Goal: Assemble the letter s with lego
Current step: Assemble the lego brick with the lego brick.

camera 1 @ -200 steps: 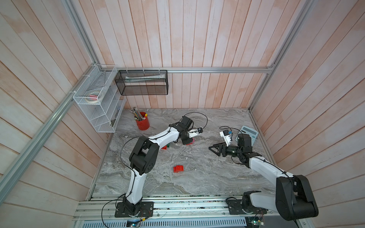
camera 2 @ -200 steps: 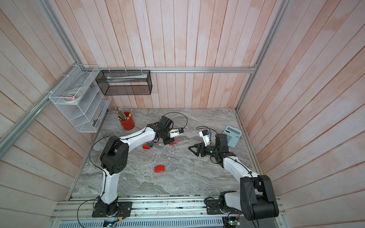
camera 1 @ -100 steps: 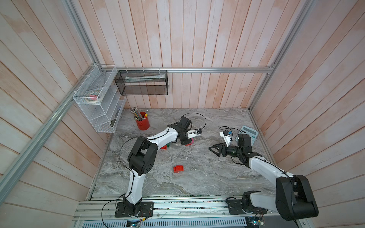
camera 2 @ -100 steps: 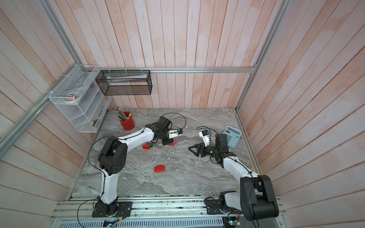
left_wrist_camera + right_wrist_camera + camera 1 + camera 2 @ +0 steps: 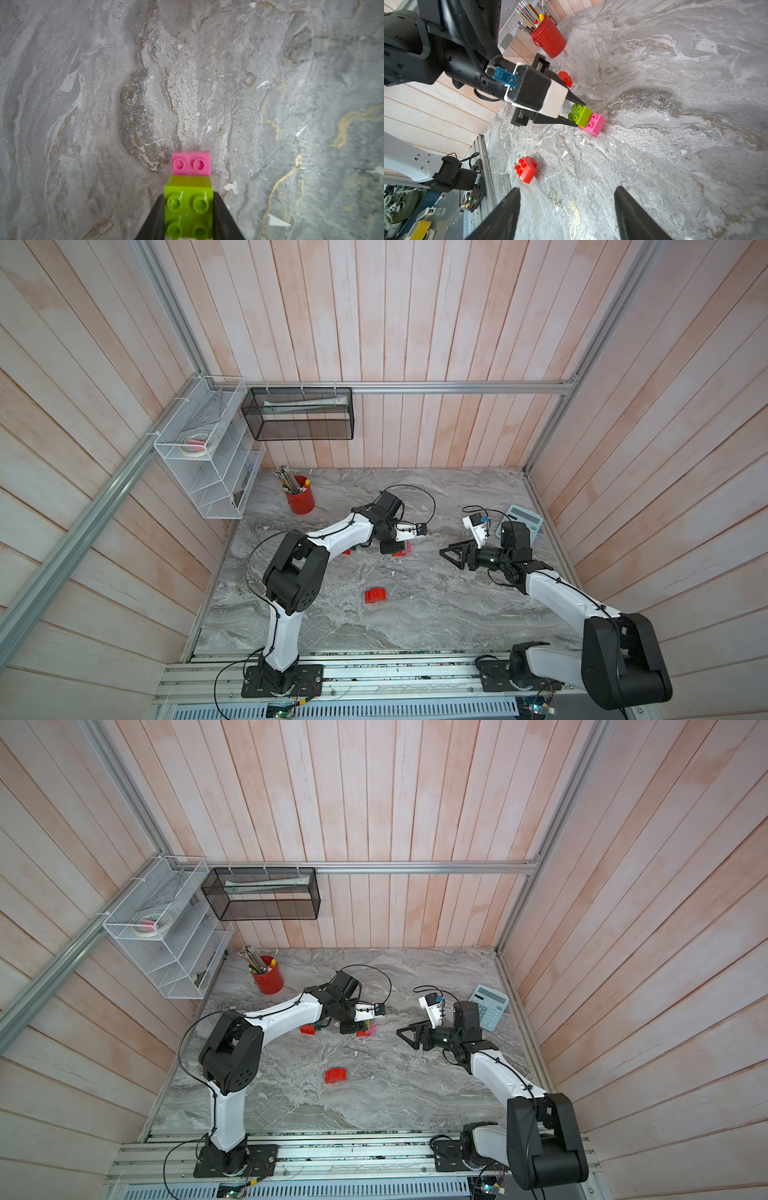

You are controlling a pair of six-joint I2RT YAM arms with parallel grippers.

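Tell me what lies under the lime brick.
A sliver of red brick shows beneath the lime brick, beside the pink brick; the rest is covered.

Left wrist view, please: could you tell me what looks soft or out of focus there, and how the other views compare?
Left wrist view: the lime brick and pink brick are slightly soft, the marble table sharp. Right wrist view: sharp but bowed by the wide lens. Both top views: even light, no harsh shadows.

left gripper (image 5: 189, 207) clamped, right gripper (image 5: 567, 188) spread
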